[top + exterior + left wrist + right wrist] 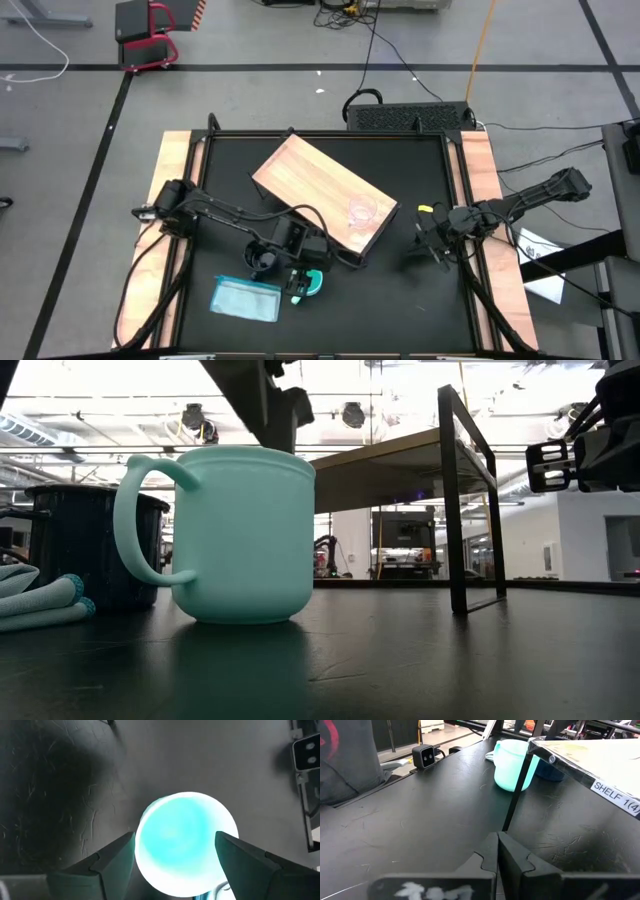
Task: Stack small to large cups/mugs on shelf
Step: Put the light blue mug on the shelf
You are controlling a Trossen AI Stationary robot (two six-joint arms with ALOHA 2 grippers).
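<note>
The turquoise mug stands upright on its base on the black table, near the front, and is left of centre in the low view. My left gripper is open just above it, one finger on either side of the rim, touching nothing that I can see. The dark mug stands beside it on the table. The clear cup stands on the light-wood shelf. My right gripper is shut and empty, right of the shelf and above the table.
A flat light-blue packet lies at the front left, next to the dark mug. The shelf's dark leg frame stands between the mugs and my right gripper. A small camera sits at the table's near edge.
</note>
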